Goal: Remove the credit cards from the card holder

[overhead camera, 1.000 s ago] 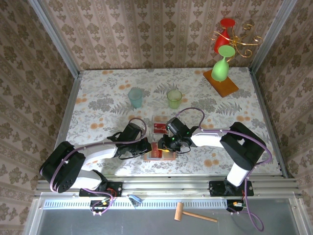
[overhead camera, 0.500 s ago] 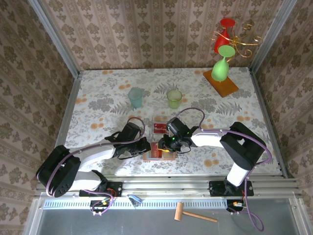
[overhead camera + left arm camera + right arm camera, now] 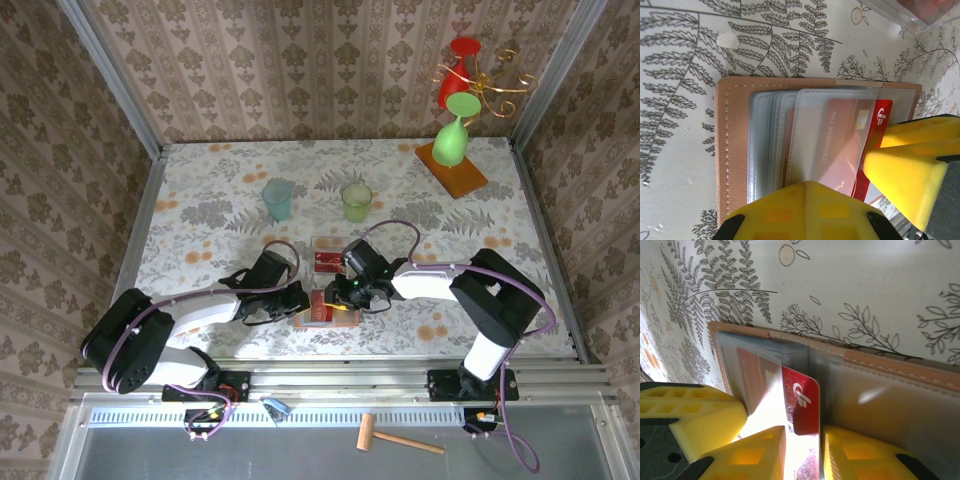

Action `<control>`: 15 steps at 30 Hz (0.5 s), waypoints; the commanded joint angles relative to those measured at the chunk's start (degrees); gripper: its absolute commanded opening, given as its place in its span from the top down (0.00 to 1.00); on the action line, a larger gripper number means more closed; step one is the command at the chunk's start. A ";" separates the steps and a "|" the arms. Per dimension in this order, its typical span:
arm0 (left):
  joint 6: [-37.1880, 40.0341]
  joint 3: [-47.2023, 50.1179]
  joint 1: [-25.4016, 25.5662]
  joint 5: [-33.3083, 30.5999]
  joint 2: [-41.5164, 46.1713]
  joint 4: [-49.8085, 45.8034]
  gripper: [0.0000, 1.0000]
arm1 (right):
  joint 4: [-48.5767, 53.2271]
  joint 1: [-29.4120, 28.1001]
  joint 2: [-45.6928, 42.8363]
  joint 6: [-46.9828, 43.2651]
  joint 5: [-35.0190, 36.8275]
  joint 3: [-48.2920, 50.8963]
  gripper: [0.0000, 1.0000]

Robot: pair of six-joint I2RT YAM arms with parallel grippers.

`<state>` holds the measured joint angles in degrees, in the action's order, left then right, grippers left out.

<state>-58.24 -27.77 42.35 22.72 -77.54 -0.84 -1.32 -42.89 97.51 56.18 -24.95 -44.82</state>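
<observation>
The big flowery table [image 3: 200,200] has two robot arms reaching over its near edge. Between them, near the front middle, lies one brown card holder [image 3: 732,150], flat and open, with its clear pockets showing.

Just behind it sits one clear tray [image 3: 327,260] with something red inside. I think that is a card taken out already, but I cannot count how many are there.

The job looks partly done. One red card [image 3: 802,395] sticks halfway out of a pocket. The right claw [image 3: 802,450] is closing on its edge, one yellow finger on each side. The left claw [image 3: 805,200] has its fingers pressed together and sits on the pockets, I think to hold the holder down.

That card has to slide free and go to the tray. I cannot tell if more cards hide in the other pockets.
</observation>
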 commanded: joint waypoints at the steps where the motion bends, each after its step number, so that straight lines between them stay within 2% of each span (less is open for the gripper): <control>1: 1.54 1.14 0.20 -0.31 -1.02 -1.97 0.94 | -2.51 0.65 0.24 1.49 -1.75 1.50 0.77; 6: 1.65 1.14 0.24 -0.48 -1.21 -2.32 0.95 | -5.77 1.05 -0.38 2.74 -2.84 2.80 0.82; 15: 1.64 1.31 0.20 -0.74 -0.38 -3.01 0.95 | -4.17 1.62 -1.29 2.17 -2.20 3.41 0.86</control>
<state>-57.82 -27.77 42.35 22.70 -77.58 -0.86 -6.07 -41.76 97.47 58.35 -27.09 -42.63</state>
